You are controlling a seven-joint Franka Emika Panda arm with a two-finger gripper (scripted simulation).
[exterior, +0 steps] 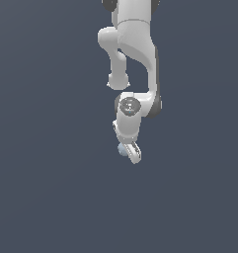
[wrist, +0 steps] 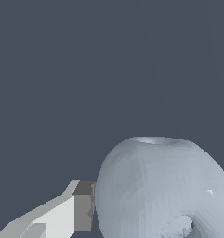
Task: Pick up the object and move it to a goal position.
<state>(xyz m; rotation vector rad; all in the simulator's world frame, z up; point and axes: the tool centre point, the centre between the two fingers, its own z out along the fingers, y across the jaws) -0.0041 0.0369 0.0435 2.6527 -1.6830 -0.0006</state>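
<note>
The ball (exterior: 122,149) is a small pale blue-grey sphere sitting right at the lower end of the arm, against the gripper (exterior: 131,152) and on its side toward the exterior view's left. Only part of it peeks out there — the rest is behind the white fingers. In the wrist view the ball (wrist: 155,186) fills much of the picture, its surface faceted and faintly mottled, with a dimpled hollow showing on one side. One finger (wrist: 62,214), white with a grey pad at its tip, touches or nearly touches the ball's flank; the other finger is out of that picture. Whether the pincer is clamped on the ball or merely beside it cannot be told. Above, the white arm (exterior: 135,54) descends from the upper edge — all against a plain dark slate ground (exterior: 41,173).
</note>
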